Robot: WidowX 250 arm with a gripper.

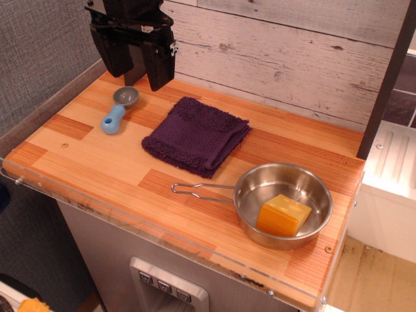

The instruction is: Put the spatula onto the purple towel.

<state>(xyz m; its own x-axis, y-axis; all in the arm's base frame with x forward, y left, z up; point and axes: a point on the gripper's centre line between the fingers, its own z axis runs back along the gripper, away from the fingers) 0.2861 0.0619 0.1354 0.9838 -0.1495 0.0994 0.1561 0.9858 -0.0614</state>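
Observation.image view: you see one wooden counter (97,162).
Gripper (138,77): your fingers hang spread apart, grasping nothing, just above the back-left corner.
Spatula (119,109): it lies flat on the counter below your gripper, left of the purple towel (196,135), not touching it.
Steel pan (283,203): front right, holding a yellow block (283,214).

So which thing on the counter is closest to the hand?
The spatula, blue-handled, lying just below the open hand. The purple towel and steel pan sit farther right.
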